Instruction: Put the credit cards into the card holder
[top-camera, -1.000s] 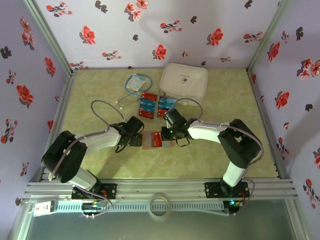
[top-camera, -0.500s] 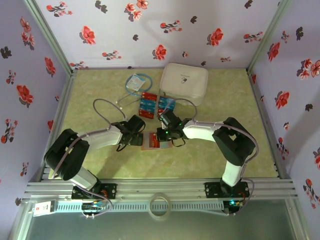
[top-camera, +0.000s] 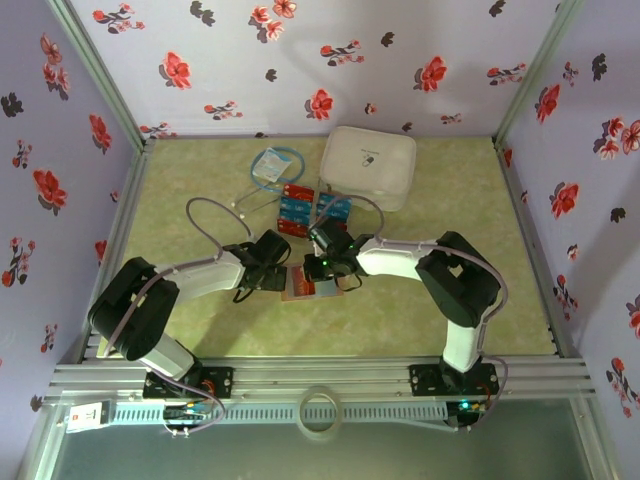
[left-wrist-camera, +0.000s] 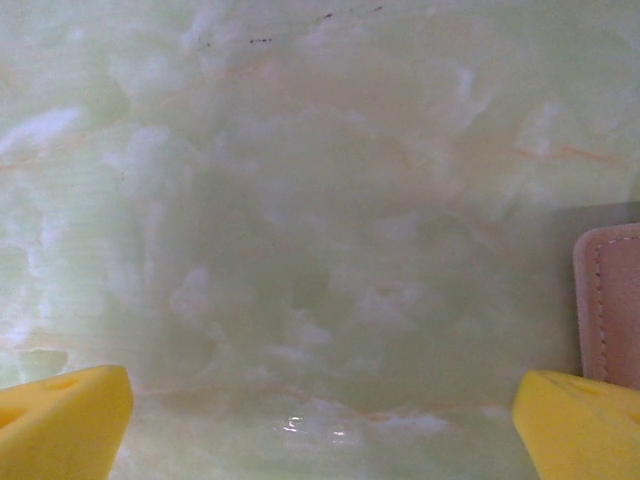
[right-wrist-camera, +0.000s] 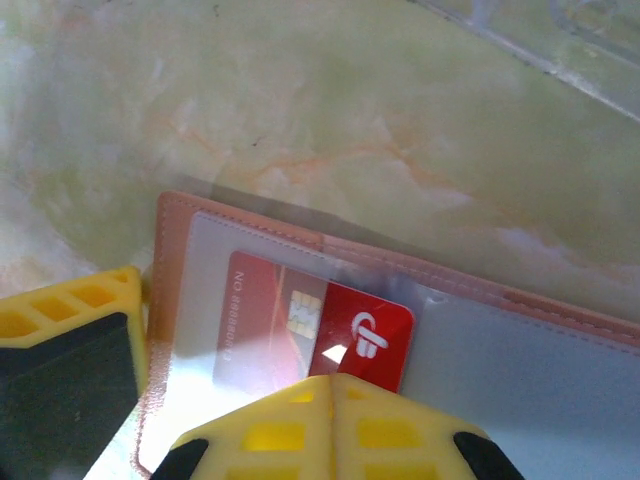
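Note:
The tan card holder (right-wrist-camera: 176, 208) (top-camera: 299, 290) lies open on the table, grey-blue pocket up, and shows between both arms. A red credit card (right-wrist-camera: 345, 325) lies flat, its left half under the clear pocket and its right half sticking out. My right gripper (right-wrist-camera: 333, 388) is shut, its tips pressed against the card's near edge, not clamped on it. My left gripper (left-wrist-camera: 320, 425) is open and low over bare table, its right finger (left-wrist-camera: 580, 420) beside the holder's edge (left-wrist-camera: 610, 300). Several more red and blue credit cards (top-camera: 296, 209) lie in two columns farther back.
A big white plastic box (top-camera: 367, 165) stands at the back, right of a clear bag with a blue stethoscope (top-camera: 272, 165). A grey cable (top-camera: 205, 215) loops over the left arm. Floral walls close in the table on three sides.
My right gripper has moved left across the card holder, staying shut, and the red card has gone with it. The left gripper has stayed open in about the same place.

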